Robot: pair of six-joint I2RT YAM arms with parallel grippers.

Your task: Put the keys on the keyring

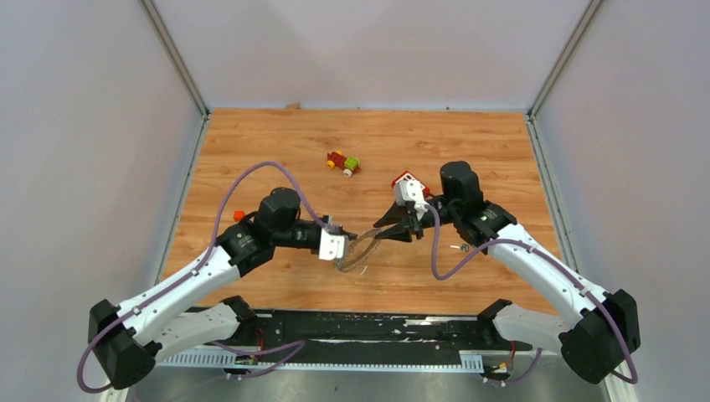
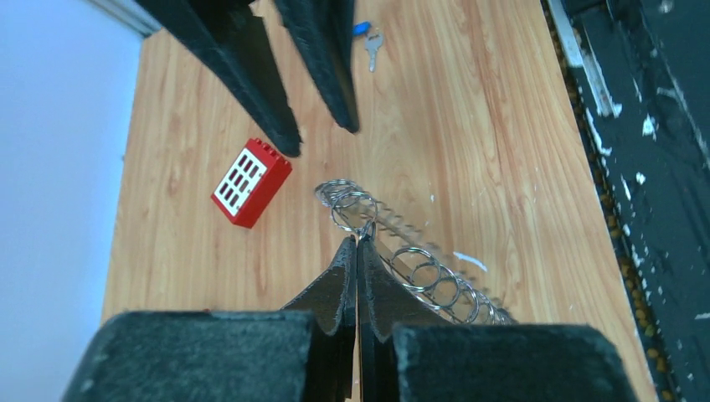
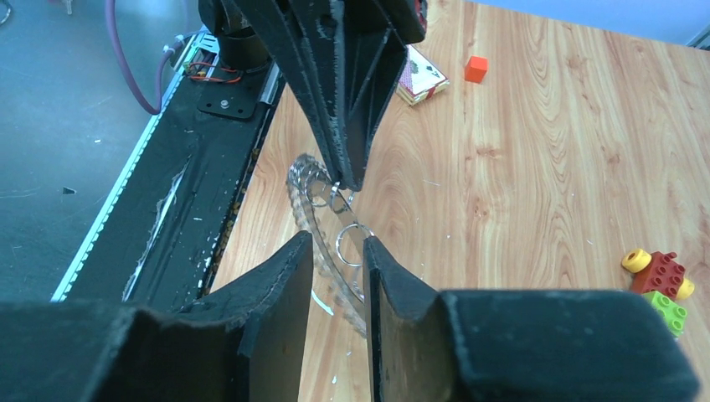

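Note:
The keyring (image 1: 360,253) is a large metal ring fringed with small silver loops, held off the wood at the table's middle. My left gripper (image 1: 350,240) is shut on its rim, and the left wrist view shows the fingertips (image 2: 358,243) pinching a loop, with the ring (image 2: 427,276) curving off to the right. My right gripper (image 1: 387,232) is open, its fingers straddling the ring's far edge (image 3: 322,201) without closing. The keys (image 1: 463,248) lie loose on the table beside the right arm: a small metal key (image 2: 374,48) and a blue-headed piece (image 2: 361,28).
A red block with white squares (image 2: 251,182) lies just behind the right wrist (image 1: 408,180). A red-yellow-green toy (image 1: 343,162) sits further back. A small orange cube (image 1: 239,215) is by the left arm. The black base rail (image 1: 360,327) runs along the near edge.

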